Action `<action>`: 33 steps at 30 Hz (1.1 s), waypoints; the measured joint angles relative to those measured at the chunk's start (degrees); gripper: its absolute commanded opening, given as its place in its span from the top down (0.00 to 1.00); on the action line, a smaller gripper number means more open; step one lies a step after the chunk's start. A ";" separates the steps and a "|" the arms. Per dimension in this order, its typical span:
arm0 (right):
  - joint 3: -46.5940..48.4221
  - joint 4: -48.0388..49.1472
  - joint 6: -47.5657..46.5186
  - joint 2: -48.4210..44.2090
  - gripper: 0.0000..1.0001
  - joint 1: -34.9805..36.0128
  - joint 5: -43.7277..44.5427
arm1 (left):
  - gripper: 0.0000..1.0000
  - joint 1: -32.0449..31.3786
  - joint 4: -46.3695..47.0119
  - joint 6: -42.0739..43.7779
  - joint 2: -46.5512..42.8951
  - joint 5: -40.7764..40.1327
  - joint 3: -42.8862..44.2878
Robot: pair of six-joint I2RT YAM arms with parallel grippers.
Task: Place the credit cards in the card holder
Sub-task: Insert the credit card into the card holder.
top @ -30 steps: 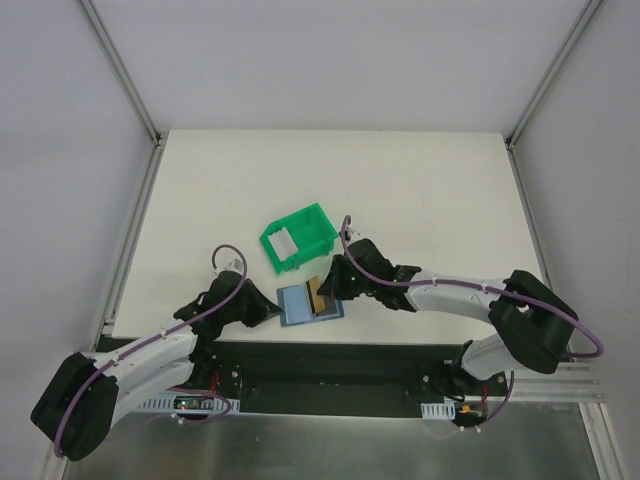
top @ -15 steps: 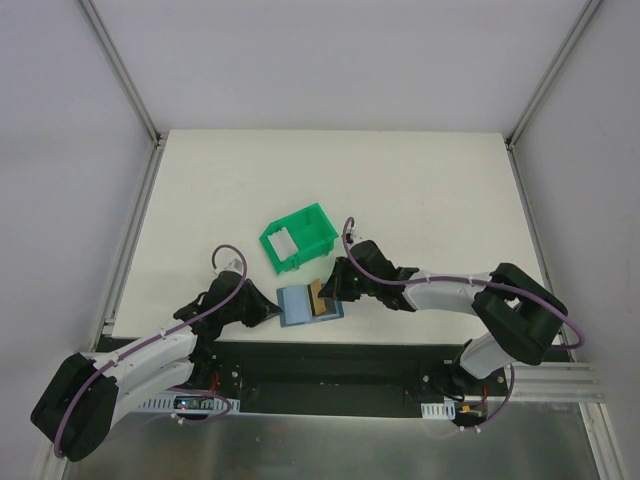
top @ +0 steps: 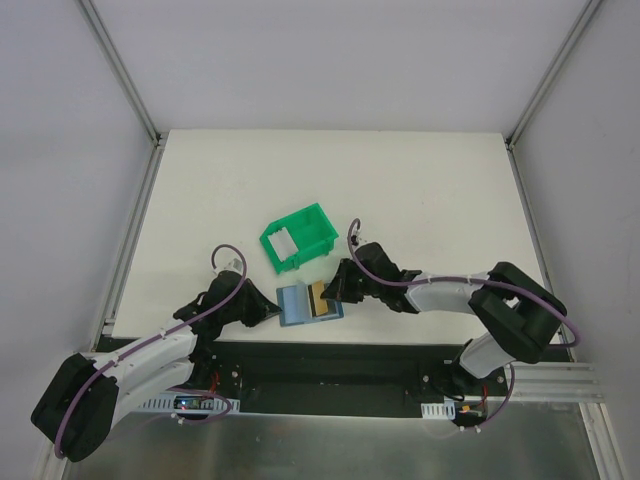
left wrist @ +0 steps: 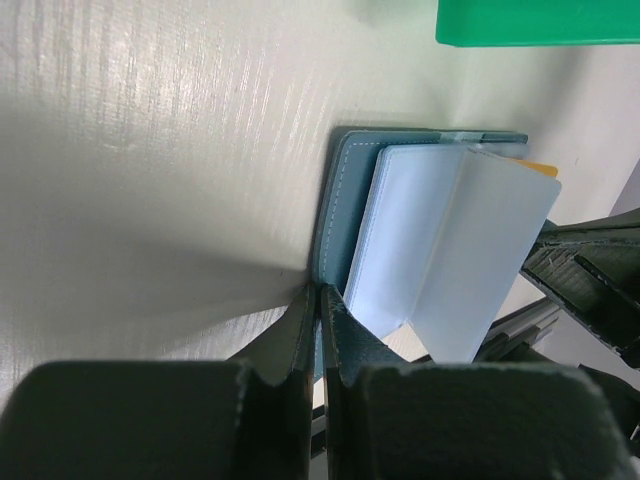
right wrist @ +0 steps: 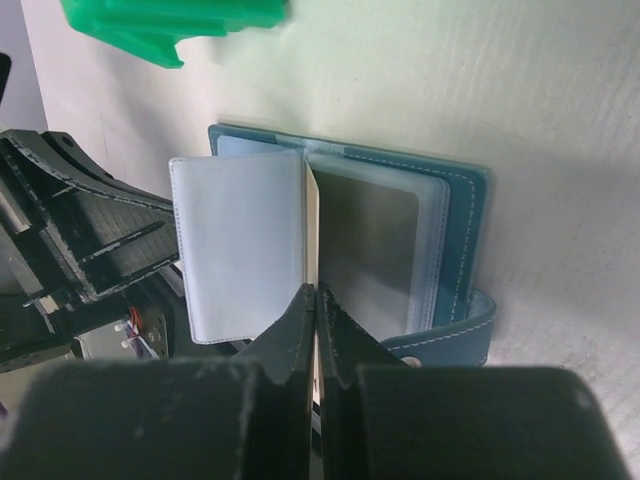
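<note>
Your left hand point(left wrist: 318, 300) pinches the open teal-blue folding card holder point(left wrist: 335, 220), which lies lengthwise ahead of it; your right hand point(right wrist: 312, 300) pinches the upright tan-gold card point(top: 318, 296).

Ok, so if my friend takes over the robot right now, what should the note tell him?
Left tool: shut on the teal cover edge of the card holder, holding it open.
Right tool: shut on the tan-gold card at the holder's fold.
Done: a dark grey card appears to sit in a clear sleeve.
Left: a pale card lies in the green bin and needs slotting in.
</note>
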 measured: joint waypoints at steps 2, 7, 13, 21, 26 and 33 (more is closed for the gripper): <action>-0.04 0.24 0.04 -0.20 1.00 0.00 -0.22 | 1.00 0.00 0.00 0.00 0.02 0.00 0.00; -0.37 1.84 0.50 -0.31 0.99 0.00 -0.61 | 1.00 0.00 0.00 0.00 0.02 0.00 0.00; -1.01 2.51 0.81 -1.09 1.00 0.00 -0.57 | 1.00 0.00 0.02 0.00 0.02 0.00 0.00; -1.46 2.97 0.94 -2.49 1.00 0.00 -0.57 | 1.00 0.00 0.02 0.00 0.02 0.00 0.00; -1.64 3.08 1.22 -2.10 1.00 0.00 -0.55 | 1.00 0.00 0.02 0.02 0.04 0.02 0.00; -1.70 3.89 1.73 -0.81 1.00 0.00 -0.59 | 1.00 0.00 0.11 0.02 0.17 0.02 0.00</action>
